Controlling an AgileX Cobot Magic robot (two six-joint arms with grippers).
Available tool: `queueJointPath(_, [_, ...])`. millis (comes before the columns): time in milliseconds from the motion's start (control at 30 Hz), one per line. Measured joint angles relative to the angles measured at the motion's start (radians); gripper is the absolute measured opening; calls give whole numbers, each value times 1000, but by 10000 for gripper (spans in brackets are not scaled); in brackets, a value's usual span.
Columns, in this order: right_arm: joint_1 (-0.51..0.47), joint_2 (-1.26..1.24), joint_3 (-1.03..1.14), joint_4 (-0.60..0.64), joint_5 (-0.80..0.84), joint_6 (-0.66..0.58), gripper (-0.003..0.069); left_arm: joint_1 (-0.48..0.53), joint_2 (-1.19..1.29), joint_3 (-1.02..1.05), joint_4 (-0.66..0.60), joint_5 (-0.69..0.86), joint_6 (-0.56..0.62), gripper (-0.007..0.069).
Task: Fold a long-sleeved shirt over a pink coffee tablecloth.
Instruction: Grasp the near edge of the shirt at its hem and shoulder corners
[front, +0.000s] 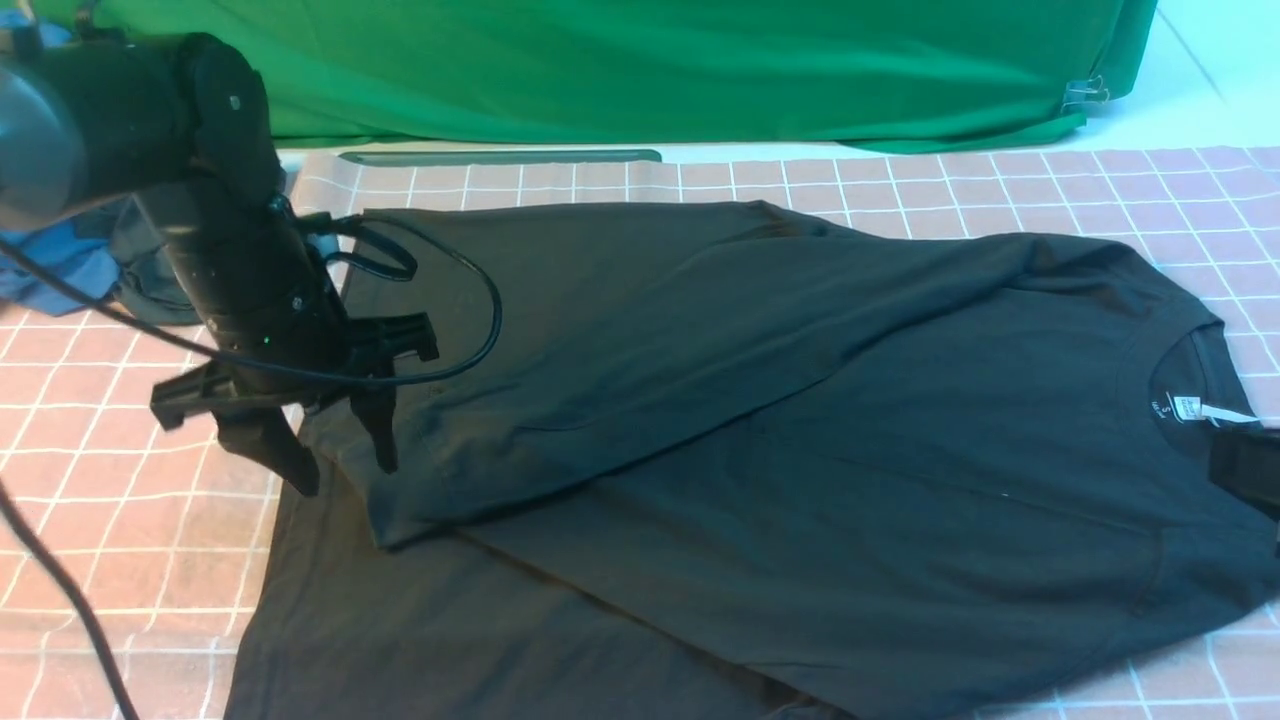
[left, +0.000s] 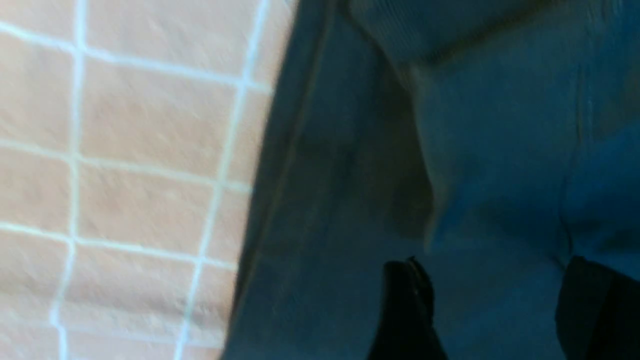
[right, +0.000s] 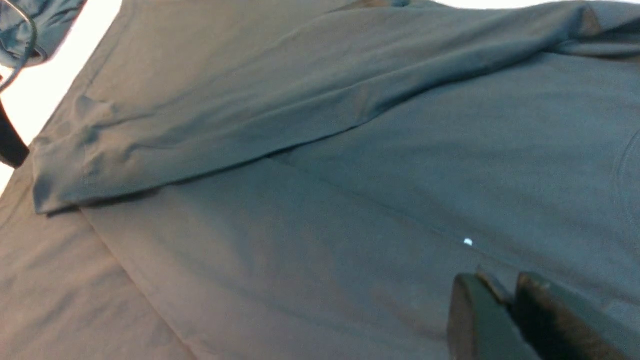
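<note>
The black long-sleeved shirt lies flat on the pink coffee tablecloth, its collar and white neck label to the right. One sleeve is folded across the body, and its cuff ends at the left. My left gripper hovers just over that cuff, open, with only shirt fabric below the fingers. My right gripper hangs over the shirt's chest near the collar. Its jaws are almost together with nothing between them. Only a black corner of the right gripper shows in the front view.
A bright green cloth hangs along the back, held by a clip. A small dark garment bunched with blue cloth lies at the far left behind my left arm. A grey-green strip lies at the tablecloth's back edge.
</note>
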Motion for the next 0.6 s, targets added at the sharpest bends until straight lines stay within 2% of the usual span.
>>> queueJointPath(67, [0,6,-25,-14,73,30,136,0,-64,75,9,-1,14,314])
queueJointPath(100, [0,8,-28,-16,73,33,134,0,-70,82,11,-1,15,296])
queueJointPath(133, [0,23,-57,-33,126,48,121,0,-116,134,30,-3,16,230])
queueJointPath(267, [0,100,-141,-85,280,71,63,0,-263,275,43,-78,14,59])
queueJointPath(333, [0,163,-177,-118,347,73,40,0,-346,339,38,-121,1,25])
queueJointPath(433, [0,257,-208,-197,389,78,37,0,-441,431,30,-164,-11,13])
queueJointPath(600, [0,417,-213,-363,391,182,44,0,-508,540,30,-189,-13,14])
